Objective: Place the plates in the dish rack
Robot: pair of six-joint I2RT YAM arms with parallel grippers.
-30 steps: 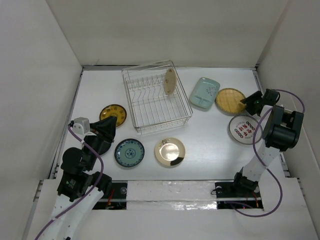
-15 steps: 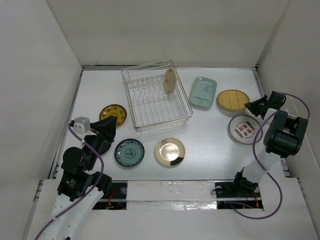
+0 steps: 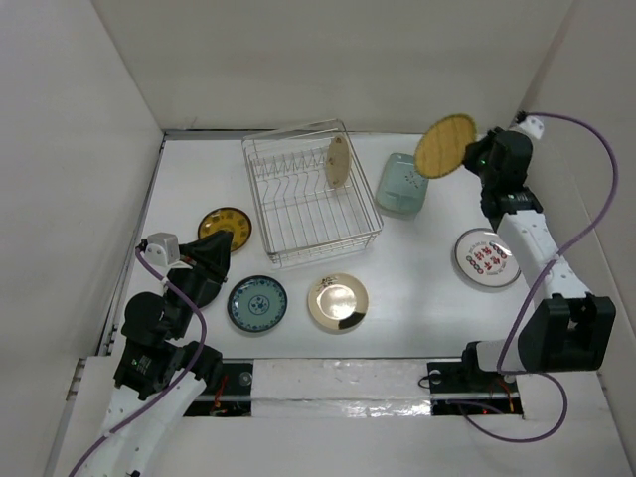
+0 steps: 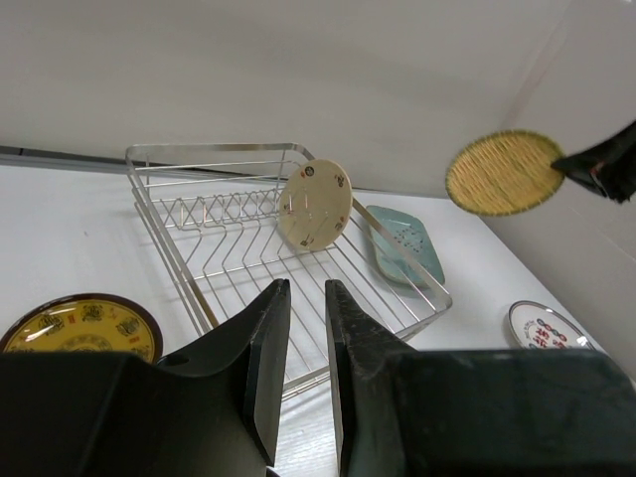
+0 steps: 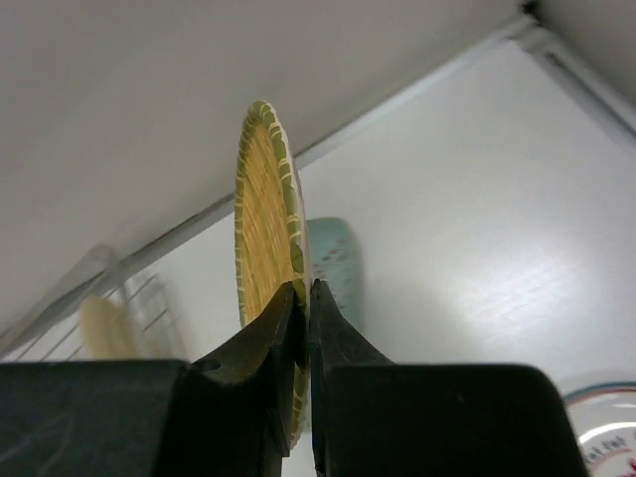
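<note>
Plates are showing in all three views. From above, your right pincer (image 3: 475,156) is clamping the rim of the tan woven plate (image 3: 445,145), which is hanging on edge in the air just left of the pincer, clear of the tabletop (image 3: 427,288). The pale green dish (image 3: 402,185) is lying down and left of that pincer. The dish rack (image 3: 260,189) is sitting farther left, with a cream speckled plate (image 3: 338,161) standing upright in its prongs. The white plate with red marks (image 3: 487,257) is lying nearer the arm bases than the right pincer. Your left pincer (image 3: 214,243) is hovering just beside the yellow-and-brown plate (image 3: 231,221). The teal plate (image 3: 257,303) and the glossy cream plate (image 3: 338,301) are lying to its right, nearer the bases.

In the left wrist view, the left pincer's jaws are standing a narrow gap apart with nothing between them. The dish rack is sitting straight ahead of it, and the yellow-and-brown plate is lying to its left.

In the right wrist view, the jaws are pressing together on the lower rim of the tan woven plate, which is standing upright ahead of the pincer. The pale green dish is lying beyond it, and the dish rack is showing blurred off to the left.
</note>
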